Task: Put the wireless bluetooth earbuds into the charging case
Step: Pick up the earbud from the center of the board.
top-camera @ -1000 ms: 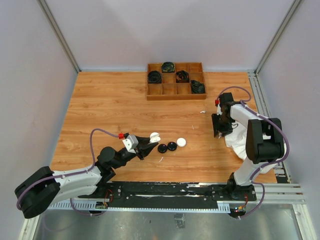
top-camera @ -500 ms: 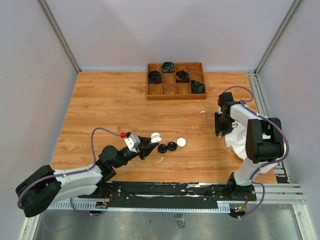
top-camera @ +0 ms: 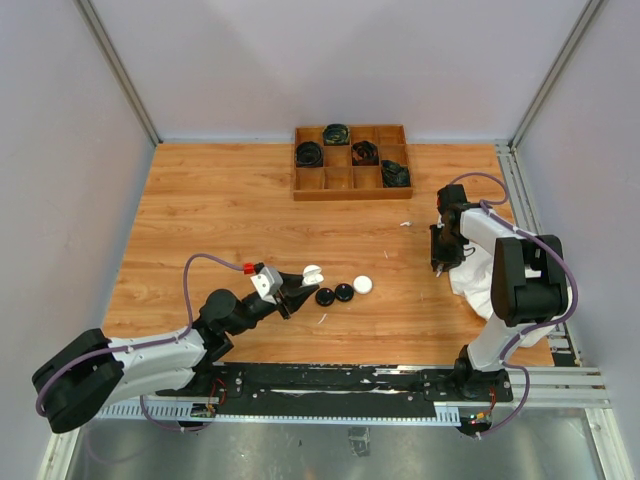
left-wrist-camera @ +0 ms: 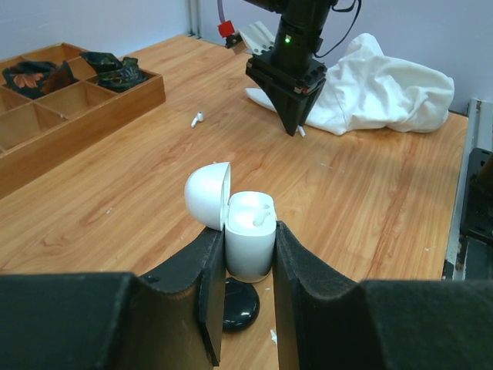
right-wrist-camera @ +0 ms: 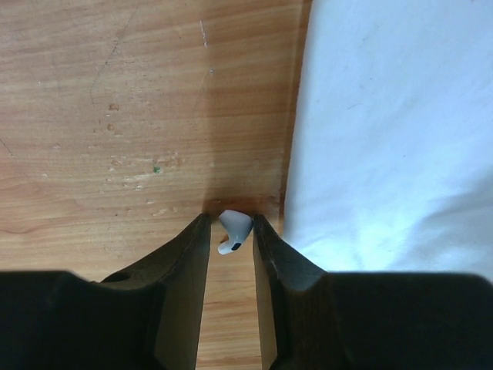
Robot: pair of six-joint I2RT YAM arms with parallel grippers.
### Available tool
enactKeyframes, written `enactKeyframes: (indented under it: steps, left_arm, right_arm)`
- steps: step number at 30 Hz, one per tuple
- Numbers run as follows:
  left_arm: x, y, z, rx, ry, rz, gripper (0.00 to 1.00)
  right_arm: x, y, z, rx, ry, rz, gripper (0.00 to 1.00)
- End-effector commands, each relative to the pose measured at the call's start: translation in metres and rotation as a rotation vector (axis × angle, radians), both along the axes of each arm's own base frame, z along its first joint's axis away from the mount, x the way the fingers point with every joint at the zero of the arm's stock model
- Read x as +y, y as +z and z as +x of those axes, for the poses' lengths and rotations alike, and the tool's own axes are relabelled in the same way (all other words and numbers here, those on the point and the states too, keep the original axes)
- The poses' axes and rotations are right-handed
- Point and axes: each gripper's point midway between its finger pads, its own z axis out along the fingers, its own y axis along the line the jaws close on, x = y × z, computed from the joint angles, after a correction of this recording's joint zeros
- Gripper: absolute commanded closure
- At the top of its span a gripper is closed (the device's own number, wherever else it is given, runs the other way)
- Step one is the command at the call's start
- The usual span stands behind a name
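Earbud to fetch: a small white stemmed plastic earbud (right-wrist-camera: 233, 229) lies on the wooden table (right-wrist-camera: 115, 116), close to the edge of a crumpled white cloth (right-wrist-camera: 385, 139).
Right hand: the right hand (right-wrist-camera: 231, 222) points down over that earbud with 1 finger on each side, narrowly apart. 1 finger looks to touch it, but I cannot tell whether it is pinched.
Left hand: the left hand (left-wrist-camera: 248, 240) is clamped on the body of a white rounded plastic charging case (left-wrist-camera: 250, 258). It holds the case upright with the domed lid (left-wrist-camera: 208, 193) hinged open.
Case contents: the sockets are probably empty, as both earbuds lie on the table.
Other earbud: a 2nd white earbud (left-wrist-camera: 197, 119) lies alone on the table, well apart from the case.
Handling: the earbud is likely very light, hard and glossy, so it may slip or roll out of a pinch. The cloth edge may drag along with it.
Where to hold: best across the rounded head with light pressure, leaving the stem free to enter the socket.
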Motion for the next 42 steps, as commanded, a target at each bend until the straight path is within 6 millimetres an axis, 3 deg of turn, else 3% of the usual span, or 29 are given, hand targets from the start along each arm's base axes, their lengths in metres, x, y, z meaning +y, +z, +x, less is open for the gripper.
enactKeyframes:
  steps: [1,10,18,27,33,38,42]
  left_arm:
    - [-0.003,0.013,0.006,-0.013,0.014,-0.021,1.0]
    - [-0.003,0.013,0.006,-0.009,0.015,-0.021,1.0]
    - [0.001,0.012,0.009,-0.015,0.04,-0.02,1.0]
    - [0.009,0.017,0.012,-0.034,0.078,-0.055,1.0]
    - [0.017,0.019,0.015,-0.053,0.123,-0.078,1.0]
    - [0.018,0.023,0.013,-0.079,0.116,-0.09,1.0]
    - [0.02,0.024,0.011,-0.115,0.115,-0.09,1.0]
  right_arm:
    - [-0.015,-0.012,-0.005,0.029,-0.056,-0.042,0.72]
    - [-0.011,-0.012,-0.005,0.004,-0.046,-0.025,0.81]
    - [0.016,0.013,0.003,-0.129,0.028,0.02,0.84]
    - [0.066,0.061,0.02,-0.405,0.178,0.036,0.85]
    - [0.115,0.106,0.024,-0.621,0.291,0.082,0.86]
    - [0.153,0.148,0.017,-0.814,0.375,0.143,0.86]
    - [0.179,0.179,-0.001,-0.957,0.43,0.228,0.87]
